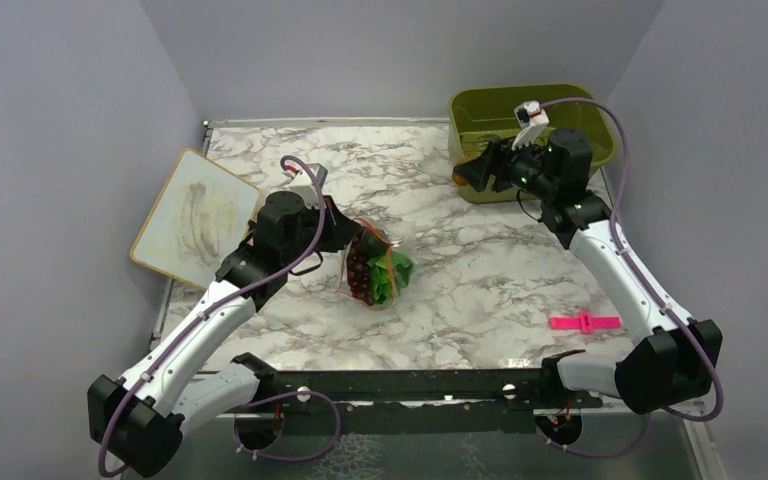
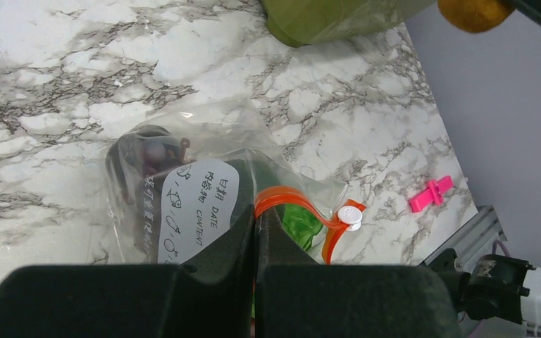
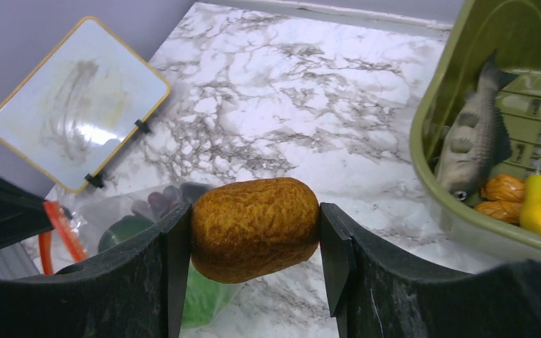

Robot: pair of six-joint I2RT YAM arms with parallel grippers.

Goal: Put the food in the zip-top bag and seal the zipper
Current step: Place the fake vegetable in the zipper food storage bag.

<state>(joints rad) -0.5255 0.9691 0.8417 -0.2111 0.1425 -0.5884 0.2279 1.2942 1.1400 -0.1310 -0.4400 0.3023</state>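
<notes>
Left gripper [image 2: 257, 236]: fully closed, pinching the zipper [image 2: 285, 197] of the zip-top bag [image 1: 372, 268], which is held upright mid-tabletop [image 1: 480, 260] containing grapes [image 1: 357, 268] and lettuce [image 1: 392, 278]. Right gripper [image 3: 255, 229]: partly spread, clamping an orange-brown food piece [image 3: 253, 215], hovering beside the olive bin [image 3: 437, 113], where a grey fish [image 3: 473, 137] is lying.

bare tabletop [image 1: 460, 240] between bag [image 1: 372, 268] and bin [image 1: 480, 108]
</notes>
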